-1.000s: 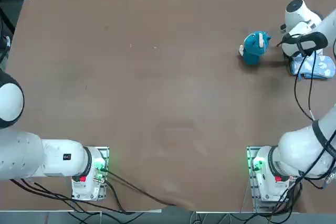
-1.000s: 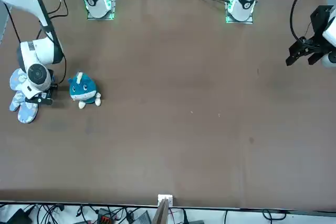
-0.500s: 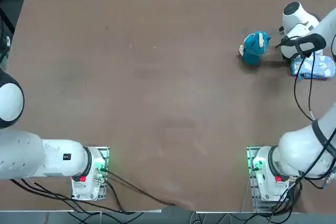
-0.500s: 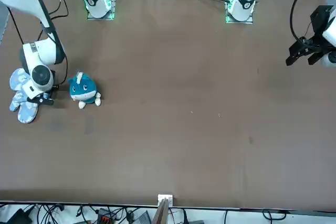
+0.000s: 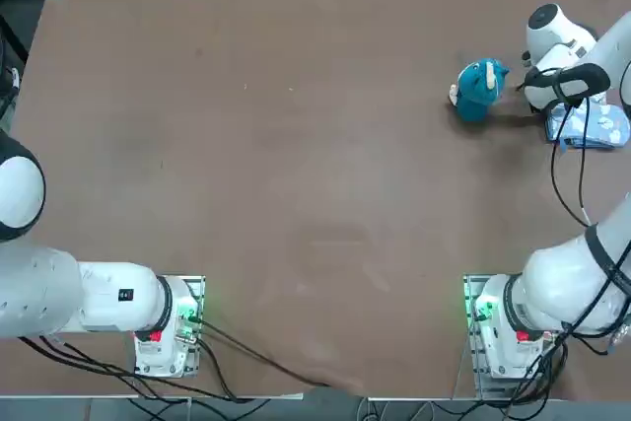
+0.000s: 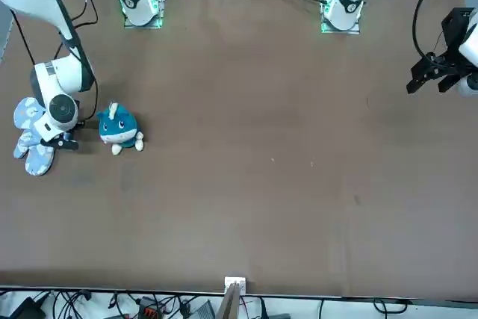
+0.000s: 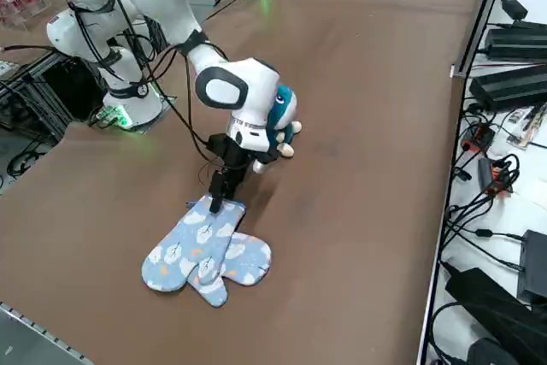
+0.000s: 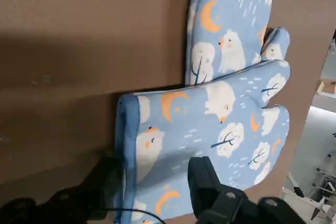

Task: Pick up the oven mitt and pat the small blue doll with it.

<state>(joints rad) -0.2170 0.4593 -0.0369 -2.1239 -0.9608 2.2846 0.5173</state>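
Two alike light-blue oven mitts lie overlapped flat on the table at its right edge; the upper oven mitt (image 8: 210, 124) rests partly on the other mitt (image 8: 231, 24). My right gripper (image 8: 155, 182) is low over the upper mitt's cuff (image 7: 214, 209), open, with one finger on each side of the cuff's corner. The mitt stays flat on the table. The small blue doll (image 5: 478, 89) stands just beside my wrist, toward the table's middle, also seen as the doll (image 6: 117, 128) and the doll (image 7: 282, 113).
The mitts (image 5: 592, 127) lie close to the table's right edge (image 7: 102, 331). My arm's cable (image 5: 562, 175) hangs over the table near them. Bare brown tabletop (image 5: 296, 145) stretches leftward from the doll.
My right wrist has shifted slightly toward the doll while staying low over the cuff. The mitts and the doll have not moved.
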